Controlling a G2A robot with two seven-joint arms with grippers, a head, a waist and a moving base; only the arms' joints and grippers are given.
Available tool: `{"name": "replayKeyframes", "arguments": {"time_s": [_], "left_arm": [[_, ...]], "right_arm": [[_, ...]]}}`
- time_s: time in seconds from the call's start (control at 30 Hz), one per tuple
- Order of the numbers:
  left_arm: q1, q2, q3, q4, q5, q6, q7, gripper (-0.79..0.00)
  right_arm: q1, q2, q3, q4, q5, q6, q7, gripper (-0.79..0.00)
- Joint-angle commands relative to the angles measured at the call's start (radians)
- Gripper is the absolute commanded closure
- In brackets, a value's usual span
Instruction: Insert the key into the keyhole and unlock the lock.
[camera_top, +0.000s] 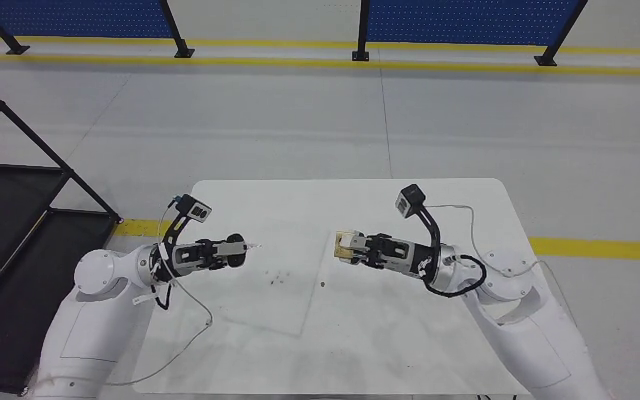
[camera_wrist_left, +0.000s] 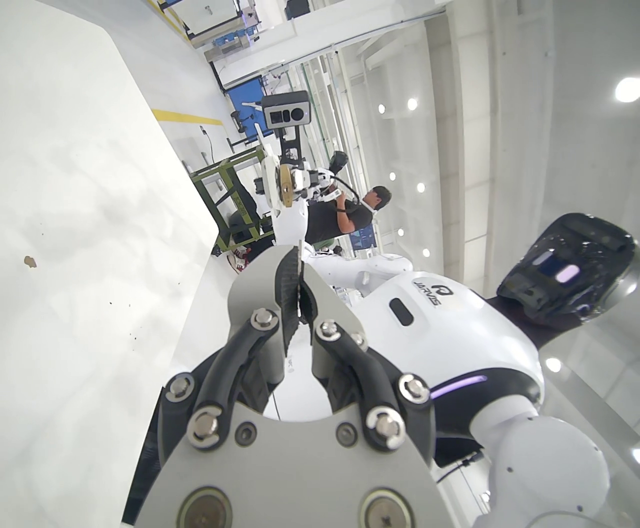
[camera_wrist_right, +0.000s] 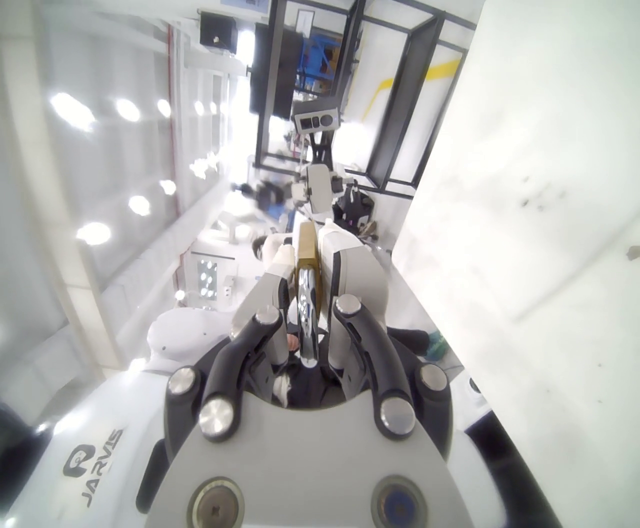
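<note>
Above the white table (camera_top: 420, 330), my left gripper (camera_top: 238, 247) is shut on a thin silver key (camera_top: 252, 245) whose blade points toward the other arm. In the left wrist view the key (camera_wrist_left: 300, 250) sticks out edge-on between the gripper's (camera_wrist_left: 299, 267) closed pads. My right gripper (camera_top: 356, 248) is shut on a brass padlock (camera_top: 347, 243), with its bottom face turned toward the key. The right wrist view shows the padlock (camera_wrist_right: 306, 270) clamped in the right gripper (camera_wrist_right: 306, 250), its chrome shackle toward the wrist. A gap of table separates key and padlock (camera_wrist_left: 285, 187).
The table between the arms is bare, with a few dark specks (camera_top: 275, 283) on it. A black rack (camera_top: 35, 230) stands off the table's left side.
</note>
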Motion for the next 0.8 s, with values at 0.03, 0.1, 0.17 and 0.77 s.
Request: {"name": "replayKeyframes", "arguments": {"time_s": [0.03, 0.1, 0.17, 0.77], "left_arm": [[0.024, -0.003, 0.022, -0.054, 0.044, -0.006, 0.064, 0.0], [0.038, -0.005, 0.034, -0.088, 0.061, -0.005, 0.099, 0.0], [0.051, -0.006, 0.042, -0.121, 0.087, -0.003, 0.127, 0.0], [0.052, -0.007, 0.131, -0.2, 0.235, 0.1, 0.243, 0.0]], "right_arm": [[-0.018, 0.0, -0.003, -0.007, -0.037, -0.011, -0.039, 0.0], [-0.025, -0.001, -0.006, -0.012, -0.056, -0.011, -0.052, 0.0], [-0.032, -0.001, -0.011, -0.02, -0.08, -0.009, -0.059, 0.0], [-0.038, -0.009, -0.061, -0.024, -0.125, -0.019, -0.028, 0.0]]}}
